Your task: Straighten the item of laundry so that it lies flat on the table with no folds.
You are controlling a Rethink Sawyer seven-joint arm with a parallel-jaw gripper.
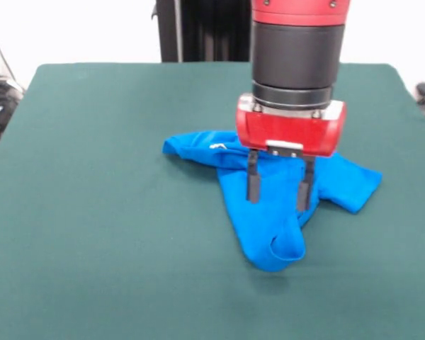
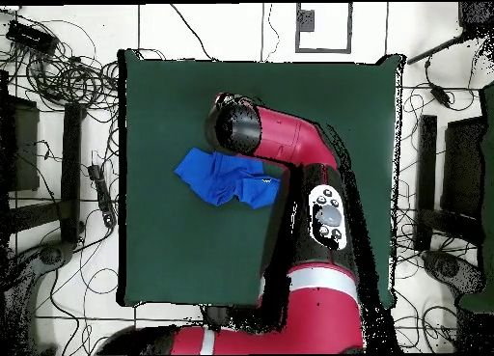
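The item of laundry (image 1: 262, 212) is a bright blue T-shirt, crumpled and folded over itself near the middle of the dark green table (image 1: 92, 234). One part stretches left with a bit of white print showing, another sticks out to the right, and a rolled lobe points toward the near edge. My gripper (image 1: 278, 191) hangs tilted over the shirt's middle, open, its two black fingers (image 1: 253, 180) apart with blue cloth seen between them; nothing is pinched. In the overhead view the arm's wrist (image 2: 234, 123) covers part of the shirt (image 2: 217, 177).
Green cloth spreads wide on every side of the shirt. Cables (image 2: 58, 72) and black stands (image 2: 72, 169) lie on the floor beyond the table's edges. The arm's red body (image 2: 309, 236) reaches over the table's lower right in the overhead view.
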